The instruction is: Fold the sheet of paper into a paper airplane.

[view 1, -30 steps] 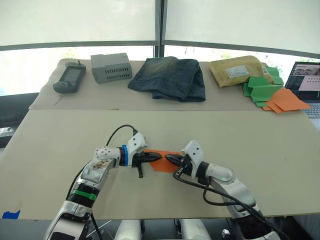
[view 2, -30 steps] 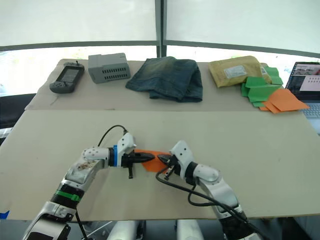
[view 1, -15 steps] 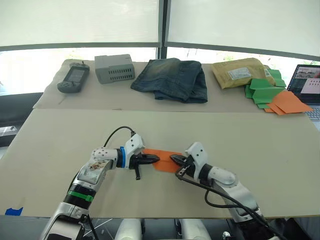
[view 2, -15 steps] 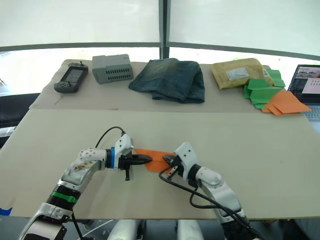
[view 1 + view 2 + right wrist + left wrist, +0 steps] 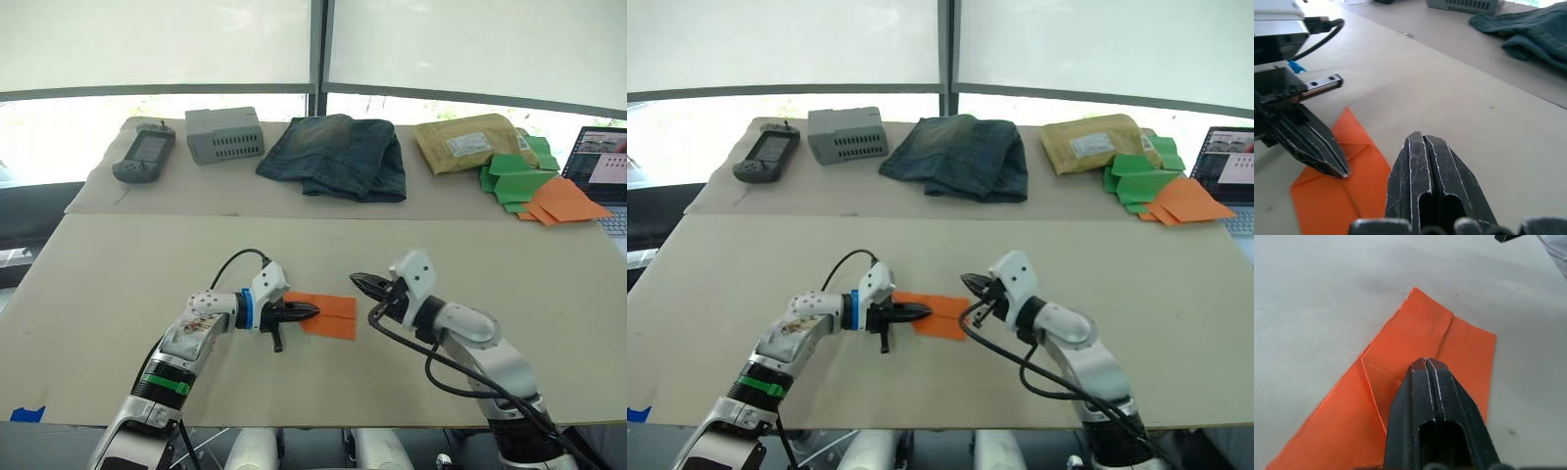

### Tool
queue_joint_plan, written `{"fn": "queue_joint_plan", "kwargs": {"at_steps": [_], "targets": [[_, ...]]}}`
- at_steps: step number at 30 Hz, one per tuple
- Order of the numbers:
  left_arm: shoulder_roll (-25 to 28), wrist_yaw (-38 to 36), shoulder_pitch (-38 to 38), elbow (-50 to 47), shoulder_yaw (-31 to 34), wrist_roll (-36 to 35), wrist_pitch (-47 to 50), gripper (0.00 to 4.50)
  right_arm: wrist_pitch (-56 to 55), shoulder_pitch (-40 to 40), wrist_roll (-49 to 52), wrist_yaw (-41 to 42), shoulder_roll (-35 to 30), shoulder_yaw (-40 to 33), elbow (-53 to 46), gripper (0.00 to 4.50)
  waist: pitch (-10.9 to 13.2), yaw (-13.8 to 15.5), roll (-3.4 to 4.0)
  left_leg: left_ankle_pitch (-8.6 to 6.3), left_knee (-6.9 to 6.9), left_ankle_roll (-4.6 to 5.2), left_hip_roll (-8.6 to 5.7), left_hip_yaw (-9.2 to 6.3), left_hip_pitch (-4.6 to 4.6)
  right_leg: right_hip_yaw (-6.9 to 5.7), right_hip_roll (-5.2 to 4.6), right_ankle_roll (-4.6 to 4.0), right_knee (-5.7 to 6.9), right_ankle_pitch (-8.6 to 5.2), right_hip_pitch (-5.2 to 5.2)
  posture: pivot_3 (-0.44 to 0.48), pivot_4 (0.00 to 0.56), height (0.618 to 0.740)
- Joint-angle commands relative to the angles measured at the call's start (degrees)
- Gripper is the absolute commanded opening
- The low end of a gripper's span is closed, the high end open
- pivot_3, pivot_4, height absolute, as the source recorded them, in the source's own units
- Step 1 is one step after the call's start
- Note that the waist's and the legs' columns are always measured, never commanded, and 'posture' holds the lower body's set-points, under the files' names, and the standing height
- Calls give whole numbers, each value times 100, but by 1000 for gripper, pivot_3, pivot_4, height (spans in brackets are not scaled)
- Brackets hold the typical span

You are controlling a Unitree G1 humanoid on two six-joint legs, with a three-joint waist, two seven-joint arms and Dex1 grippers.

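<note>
The left gripper (image 5: pixel 310 313), fingers pressed together, rests its tip on the folded sheet of paper (image 5: pixel 331 314); the right gripper (image 5: pixel 359 282), fingers likewise together, hovers just beyond the paper's far edge.

Bare table (image 5: pixel 490 259) around paper (image 5: pixel 333 315), clutter far back.

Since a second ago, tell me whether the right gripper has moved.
Yes. The right gripper has lifted off the sheet of paper and pulled back toward the robot's right; its shut jaws now hang clear of the paper's edge, while the left gripper presses the sheet.
</note>
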Motion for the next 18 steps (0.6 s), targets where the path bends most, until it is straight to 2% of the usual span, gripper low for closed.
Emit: {"fn": "queue_joint_plan", "kwargs": {"at_steps": [1,5,11,13,18], "targets": [[-53,290,122,-185,122,-82,200,0,341,-99,-104,-26,142,344,472,27,0,10,0,-1,0,1,-2,-1,-4,1,-4,0,-1,0,0,0,150,722],[-39,682,470,-505,497,-318,564,0,437,-203,-48,22,316,362,997,27,0,-34,0,-1,1,2,-3,-8,-10,10,-11,4,-5,3,-8,0,150,722],[368,912,1056,-846,886,-446,796,0,498,-147,-52,120,297,400,1249,27,-1,-48,1,-3,-6,3,9,-22,35,14,-1,-16,9,-10,16,0,150,722],[529,948,1144,-823,988,-430,774,0,469,-156,-62,147,297,406,1291,27,-2,-48,3,-3,-9,3,11,-21,45,14,0,-40,14,-24,20,0,150,722],[701,1154,1068,-626,1315,-461,747,0,451,-209,-80,179,299,414,1355,27,-3,-46,4,-3,-9,2,11,-20,52,14,-2,-40,18,-24,21,0,150,722]]}}
